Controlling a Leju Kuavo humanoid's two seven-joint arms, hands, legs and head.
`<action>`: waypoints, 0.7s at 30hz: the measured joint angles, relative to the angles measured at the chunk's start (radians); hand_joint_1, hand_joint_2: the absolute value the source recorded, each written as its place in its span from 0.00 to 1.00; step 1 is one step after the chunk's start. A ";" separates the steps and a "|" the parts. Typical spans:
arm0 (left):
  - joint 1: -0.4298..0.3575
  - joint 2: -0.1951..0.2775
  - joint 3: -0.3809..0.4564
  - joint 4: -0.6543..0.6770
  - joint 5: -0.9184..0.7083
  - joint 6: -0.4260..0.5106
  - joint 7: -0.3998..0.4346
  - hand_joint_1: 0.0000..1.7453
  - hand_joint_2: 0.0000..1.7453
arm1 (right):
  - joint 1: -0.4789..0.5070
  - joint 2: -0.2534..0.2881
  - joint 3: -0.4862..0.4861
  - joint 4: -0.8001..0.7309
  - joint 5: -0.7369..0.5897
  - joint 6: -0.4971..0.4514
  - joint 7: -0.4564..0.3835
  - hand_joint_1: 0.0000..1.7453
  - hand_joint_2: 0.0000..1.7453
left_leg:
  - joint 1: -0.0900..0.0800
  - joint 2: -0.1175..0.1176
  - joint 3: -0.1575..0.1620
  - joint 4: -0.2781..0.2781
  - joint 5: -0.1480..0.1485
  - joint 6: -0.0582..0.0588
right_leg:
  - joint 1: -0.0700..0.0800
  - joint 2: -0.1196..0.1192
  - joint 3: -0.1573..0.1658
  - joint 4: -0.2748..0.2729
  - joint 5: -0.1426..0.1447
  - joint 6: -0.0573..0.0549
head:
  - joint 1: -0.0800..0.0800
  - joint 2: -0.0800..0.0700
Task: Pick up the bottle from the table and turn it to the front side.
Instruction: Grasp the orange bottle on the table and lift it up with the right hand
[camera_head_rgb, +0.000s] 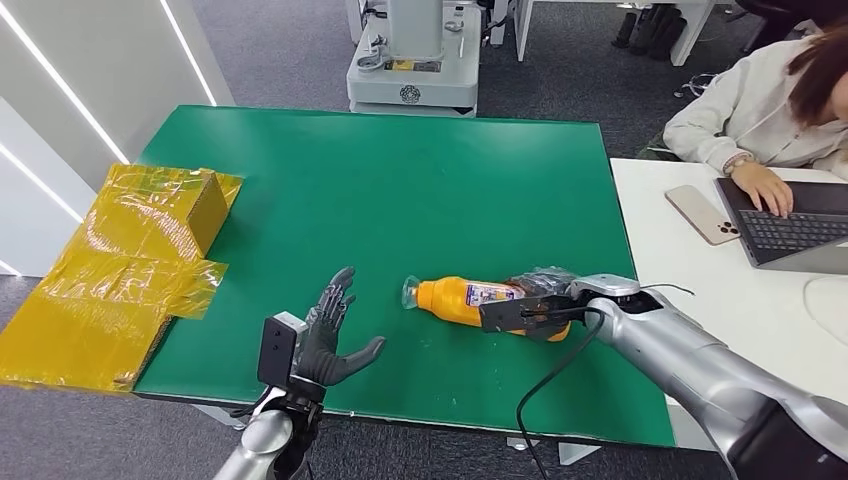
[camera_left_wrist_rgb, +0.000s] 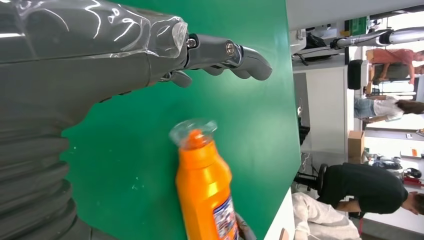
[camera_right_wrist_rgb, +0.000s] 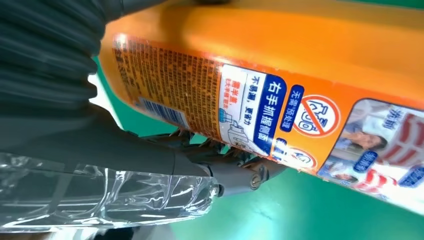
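Note:
An orange bottle with a clear cap lies on its side on the green table, cap pointing left. My right hand grips its base end. In the right wrist view the printed label faces the camera, with my dark fingers curled around the body. My left hand is open, fingers spread, raised well over the table a short way left of the cap. The left wrist view shows the cap end of the bottle beyond my extended fingers, with a gap between them.
A yellow-taped cardboard box and flattened yellow packaging sit at the table's left edge. A person types on a laptop at the white table to the right, a phone beside it. A grey machine base stands behind.

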 joint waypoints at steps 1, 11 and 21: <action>0.003 0.000 0.001 0.000 -0.004 0.002 -0.004 0.00 1.00 | 0.018 -0.006 -0.020 0.000 -0.045 -0.020 -0.026 1.00 1.00 | 0.000 0.000 0.000 0.000 0.000 0.000 | 0.000 0.000 0.000 0.000 0.000 0.000 | 0.000 0.000; 0.015 0.006 0.026 -0.023 -0.066 0.068 -0.032 0.00 1.00 | 0.368 -0.038 -0.408 -0.192 -0.349 -0.120 -0.230 1.00 1.00 | 0.001 -0.003 -0.002 0.000 0.000 0.000 | 0.002 -0.004 0.000 0.000 0.000 0.000 | 0.000 0.000; 0.031 0.032 0.069 -0.106 -0.104 0.048 -0.017 0.00 1.00 | 0.678 -0.038 -0.701 -0.533 -0.247 -0.325 -0.259 1.00 1.00 | 0.001 -0.003 -0.005 -0.001 -0.001 0.000 | 0.002 -0.004 -0.003 0.000 -0.001 0.000 | 0.000 0.000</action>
